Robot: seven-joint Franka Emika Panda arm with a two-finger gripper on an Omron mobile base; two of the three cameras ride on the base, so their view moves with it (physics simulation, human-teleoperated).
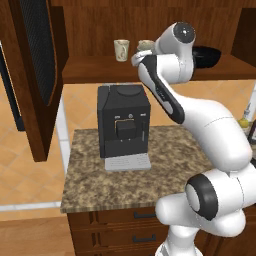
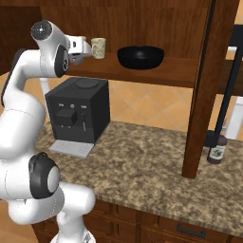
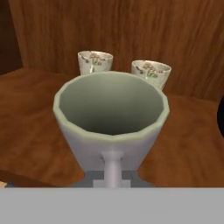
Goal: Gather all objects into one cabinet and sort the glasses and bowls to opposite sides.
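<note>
The grey mug (image 3: 111,127) sits right in front of my hand camera, upright, its handle turned toward me, hanging just above the near part of the cabinet shelf (image 3: 30,118) or barely on it; I can't tell which. Behind it, near the back panel, stand the two cream cups (image 3: 95,62), side by side and a little apart. The black bowl (image 2: 140,56) rests well off to the right on the same shelf, so the cups and the bowl already occupy opposite ends. The gripper (image 3: 113,177) appears to have the mug by its handle, though the fingertips are hidden behind the mug and I cannot tell how far they are closed. In the left base view the arm reaches up over the coffee machine (image 1: 123,126) on the granite counter (image 1: 165,170), with the wrist at shelf height. I judge I am in the placing step for the mug, the last item to join the others. Next I need to set it down flat on the cup side, short of the two cups so I don't knock them, then release and back straight out.
</note>
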